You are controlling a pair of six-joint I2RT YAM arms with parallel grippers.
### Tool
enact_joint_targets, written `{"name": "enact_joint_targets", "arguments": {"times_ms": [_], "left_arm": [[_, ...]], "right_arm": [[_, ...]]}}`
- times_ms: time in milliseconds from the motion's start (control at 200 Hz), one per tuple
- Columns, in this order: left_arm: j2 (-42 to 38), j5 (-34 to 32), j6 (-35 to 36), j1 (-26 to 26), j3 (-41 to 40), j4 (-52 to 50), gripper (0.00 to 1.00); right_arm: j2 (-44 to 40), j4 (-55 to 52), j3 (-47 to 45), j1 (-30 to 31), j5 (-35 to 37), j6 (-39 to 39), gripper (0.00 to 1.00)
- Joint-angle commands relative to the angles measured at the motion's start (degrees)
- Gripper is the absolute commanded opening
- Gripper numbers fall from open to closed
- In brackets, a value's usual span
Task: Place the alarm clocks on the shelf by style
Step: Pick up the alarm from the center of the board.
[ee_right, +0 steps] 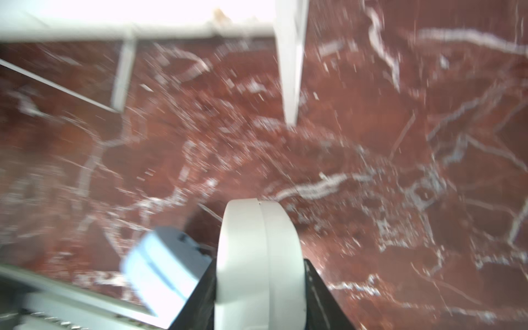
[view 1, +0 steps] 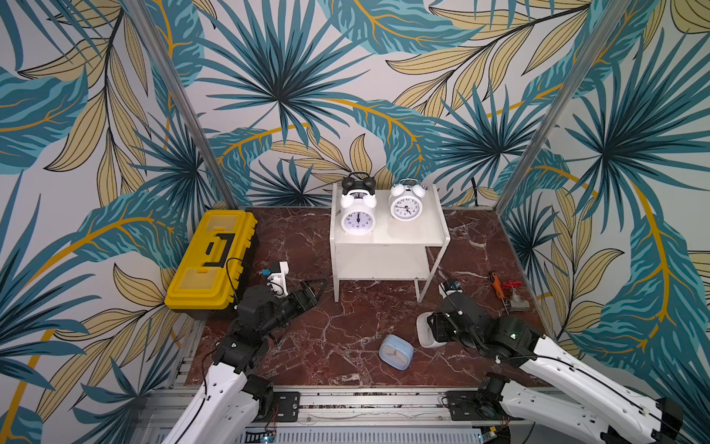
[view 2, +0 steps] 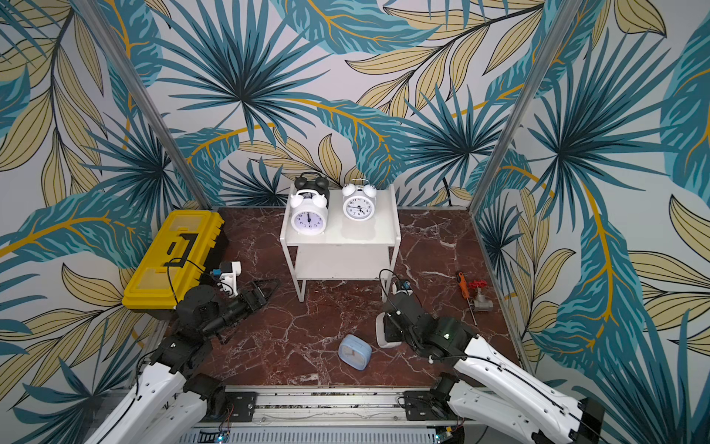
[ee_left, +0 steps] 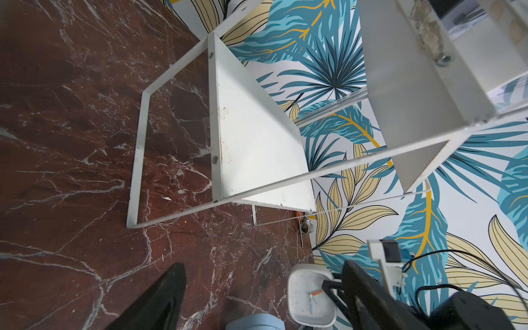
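right pincer [ee_right: 258, 288] grips white square clock [ee_right: 257, 243] | black clock [view 1: 357, 184] half hidden

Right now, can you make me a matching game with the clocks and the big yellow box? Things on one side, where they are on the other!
Things
1. black round twin-bell clock
2. light blue rounded-square clock
3. white rounded-square clock
4. yellow plastic toolbox

Places
A. clamped in the right gripper
B. lying on the red marble table, nothing holding it
C. on the table, left of the shelf
D. at the back of the white shelf, top board, behind a white twin-bell clock

Pairs: 1-D, 2-B, 3-A, 4-C
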Motion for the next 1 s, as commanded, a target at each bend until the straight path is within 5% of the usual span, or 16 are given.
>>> {"name": "enact_joint_targets", "arguments": {"times_ms": [0,280,676,992], "left_arm": [[1.3,0.1,2.5,0.6,2.1,-1.9,0.87],[2.0,6.4,-0.9,0.7,-0.4,6.1,0.88],[7.1,22.1,-17.2,-3.6,-9.5,45.1,0.93],[6.2,18.4,-14.3,-5.2,-9.2,43.2,0.94]], "right_arm": [[-1.2,3.5,2.4,-0.1,-3.4,-4.2,0.18],[-2.4,19.4,1.7,-0.2,-17.6,-1.3,0.15],[10.5,67.8,-5.0,-4.4,-35.2,18.3,0.15],[17.6,81.2,-5.2,-5.1,-42.8,26.3,0.15]]}}
